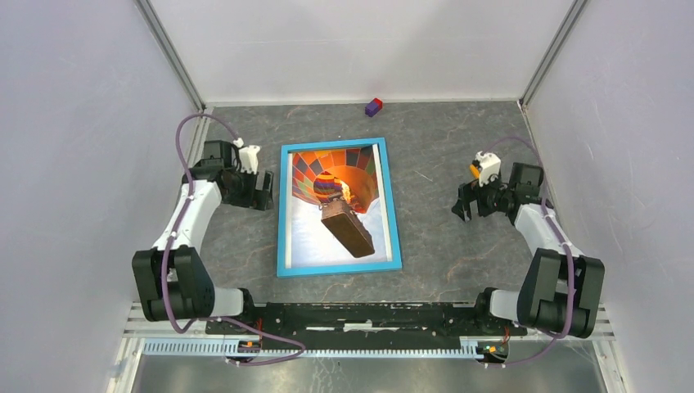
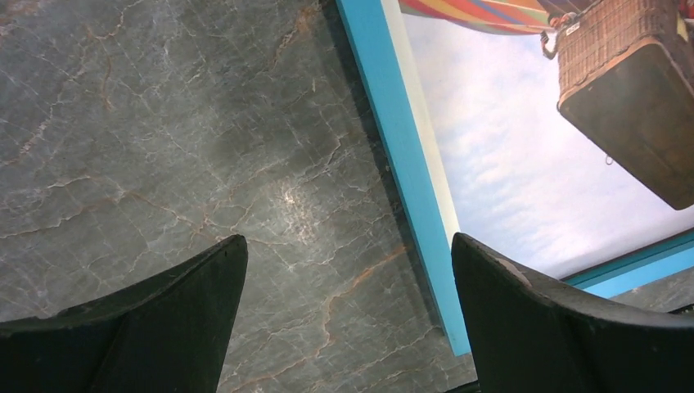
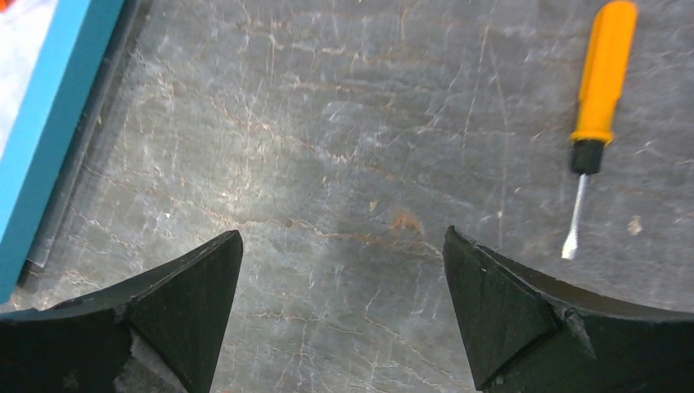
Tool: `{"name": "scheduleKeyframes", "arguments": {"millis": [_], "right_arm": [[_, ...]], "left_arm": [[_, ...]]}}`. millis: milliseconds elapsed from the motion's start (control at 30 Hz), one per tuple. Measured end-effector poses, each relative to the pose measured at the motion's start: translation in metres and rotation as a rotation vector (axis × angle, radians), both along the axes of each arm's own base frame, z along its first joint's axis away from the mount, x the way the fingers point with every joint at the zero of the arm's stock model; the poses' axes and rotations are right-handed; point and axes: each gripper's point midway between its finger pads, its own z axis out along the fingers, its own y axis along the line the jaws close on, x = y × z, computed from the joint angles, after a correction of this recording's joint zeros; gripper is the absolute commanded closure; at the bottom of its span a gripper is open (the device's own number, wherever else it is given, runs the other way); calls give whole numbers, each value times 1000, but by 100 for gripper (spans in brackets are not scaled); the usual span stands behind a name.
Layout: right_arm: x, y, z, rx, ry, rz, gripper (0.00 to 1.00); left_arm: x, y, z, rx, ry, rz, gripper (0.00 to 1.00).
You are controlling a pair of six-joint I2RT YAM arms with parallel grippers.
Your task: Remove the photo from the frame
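Shows the frame (image 1: 282,214) flat on the dark marbled table (image 1: 442,139), about midway between the two arms, bright-blue border upward. Shows the photo (image 1: 335,205) seated inside it, face up: orange, red and blue balloon, brown wicker basket, pale cloudy sky. Places the left gripper (image 1: 262,192) just beside the frame's left side, along its far half, spread wide and pinching nothing. From the left wrist, sets its dark fingers (image 2: 164,327) apart over bare stone, one of them overlapping the blue border at a corner; cannot tell whether it touches. Places the right gripper (image 1: 465,205) well apart from the frame's right side, likewise spread wide and empty. From the right wrist, shows only table between the fingertips, the blue edge at far left, and an orange-handled screwdriver (image 3: 601,82) lying off to the right. Leaves a small purple-and-red block (image 1: 374,106) near the back wall.
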Motion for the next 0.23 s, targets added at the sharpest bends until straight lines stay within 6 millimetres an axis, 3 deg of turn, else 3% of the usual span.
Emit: {"name": "scheduleKeyframes", "arguments": {"millis": [133, 233], "right_arm": [[-11, 2, -17, -3, 16, 8, 2], [-11, 2, -18, -6, 7, 9, 2]], "left_arm": [[-6, 2, -11, 10, 9, 6, 0], [-4, 4, -10, 22, -6, 12, 0]]}}
